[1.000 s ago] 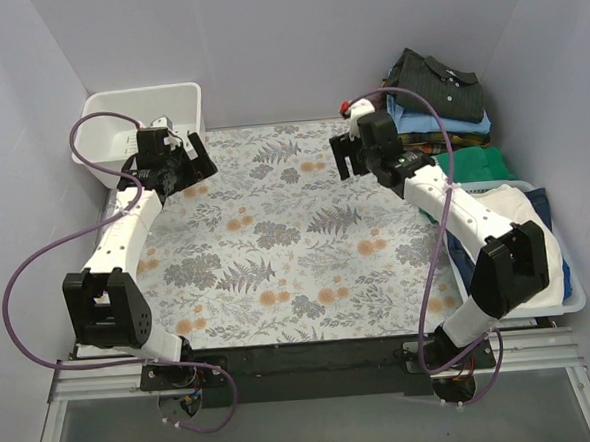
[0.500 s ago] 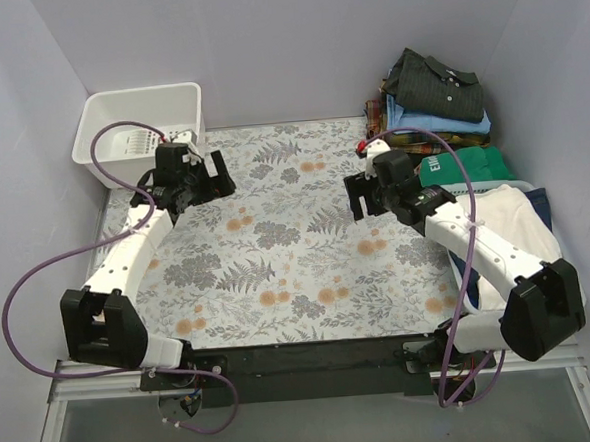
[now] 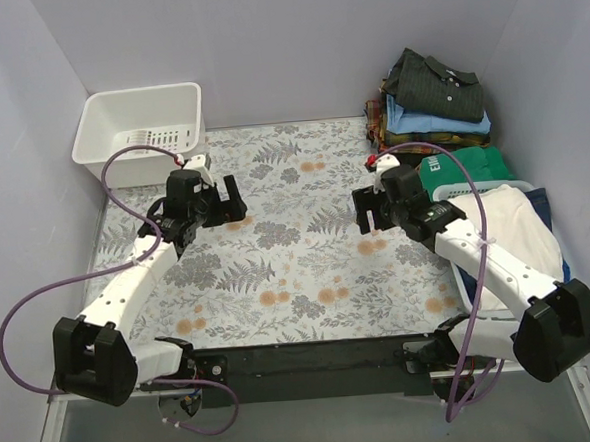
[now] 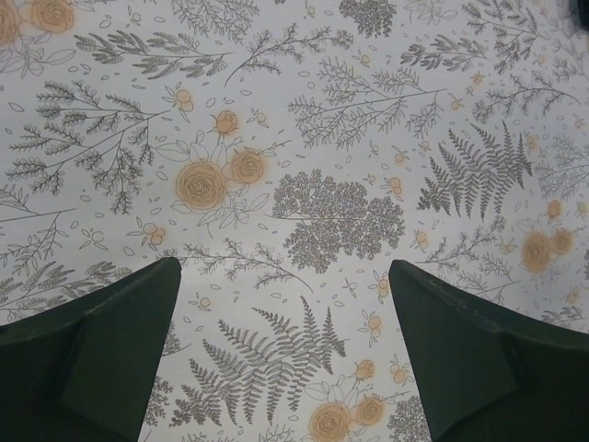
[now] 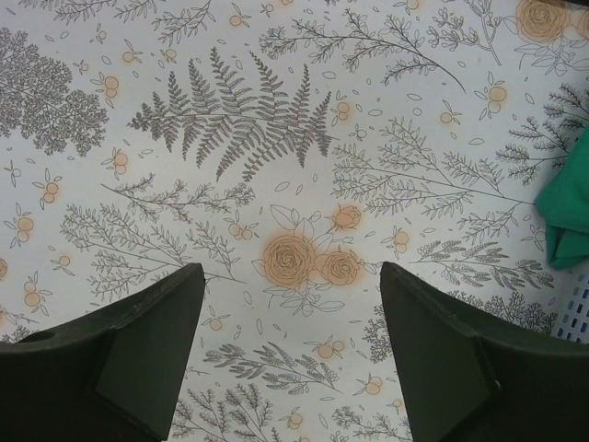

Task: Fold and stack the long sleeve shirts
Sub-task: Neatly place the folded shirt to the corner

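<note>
Long sleeve shirts [image 3: 436, 97] lie folded in a stack at the far right corner of the tabletop [image 3: 287, 262]. A charcoal one with pale buttons [image 3: 439, 78] is on top, with light blue [image 3: 439, 118] beneath it and a plaid edge [image 3: 373, 111] showing at the stack's left side.

The tabletop is covered with a floral print of ferns and orange roses. Along its right side stands a basket [image 3: 525, 183] holding a cream cloth [image 3: 510, 218], with a green garment [image 3: 464, 163] behind the basket. A white bin [image 3: 142, 91] sits at the far left corner.

Both arms reach over the middle of the tabletop. The left gripper [image 4: 283, 269] hangs above bare print, its jaws spread wide with nothing between them. The right gripper [image 5: 290, 272] is near the basket's corner, its jaws likewise apart and holding nothing; the green garment shows at the right edge of the right wrist view.
</note>
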You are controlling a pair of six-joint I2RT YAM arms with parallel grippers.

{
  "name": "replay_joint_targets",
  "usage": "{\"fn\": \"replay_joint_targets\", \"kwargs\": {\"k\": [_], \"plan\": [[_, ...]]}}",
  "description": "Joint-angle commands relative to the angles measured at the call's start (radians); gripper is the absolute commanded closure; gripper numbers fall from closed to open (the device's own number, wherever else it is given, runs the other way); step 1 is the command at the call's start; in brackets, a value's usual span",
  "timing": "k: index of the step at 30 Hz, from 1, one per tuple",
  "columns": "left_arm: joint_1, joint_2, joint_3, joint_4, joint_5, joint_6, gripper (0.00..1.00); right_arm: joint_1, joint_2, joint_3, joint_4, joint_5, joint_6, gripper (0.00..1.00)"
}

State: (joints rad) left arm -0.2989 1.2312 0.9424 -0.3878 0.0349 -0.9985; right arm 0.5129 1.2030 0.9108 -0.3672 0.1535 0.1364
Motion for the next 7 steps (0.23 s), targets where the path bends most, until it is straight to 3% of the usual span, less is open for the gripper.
{"fn": "replay_joint_targets", "kwargs": {"k": [1, 7], "plan": [[-0.009, -0.05, -0.019, 0.07, -0.023, 0.011, 0.02, 0.001, -0.031, -0.012, 0.022, 0.004, 0.015, 0.15], [-0.013, -0.062, -0.028, 0.081, -0.053, 0.009, 0.02, 0.001, -0.034, -0.013, 0.025, 0.017, 0.02, 0.15]]}}
